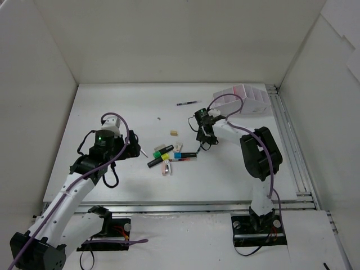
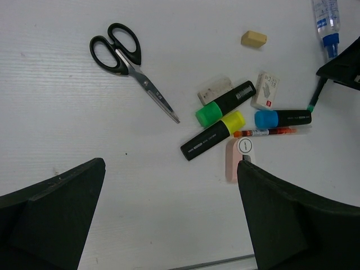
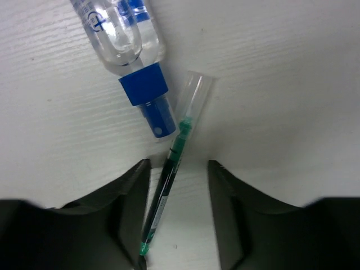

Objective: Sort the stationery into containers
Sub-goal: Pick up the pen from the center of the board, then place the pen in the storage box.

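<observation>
**Matt desk, glossy plastics, one flash of metal**

The desk (image 2: 67,112) is white and matt, with a fine ridged grain across it. The scissors (image 2: 132,70) pair glossy black plastic handles with bright bare-metal blades. The green-capped marker (image 2: 225,105), yellow-capped marker (image 2: 212,135) and blue-capped marker (image 2: 281,118) have smooth black plastic barrels and shinier coloured caps. The beige eraser (image 2: 253,38) looks dull and rubbery. The tube (image 3: 121,34) is clear glossy plastic with an opaque blue plastic cap. The pen (image 3: 169,180) has a transparent plastic cap and a smooth dark barrel. The left end effector (image 2: 171,169) and right end effector (image 3: 179,166) are matt black plastic. The organiser (image 1: 244,98) looks like smooth white plastic.
</observation>
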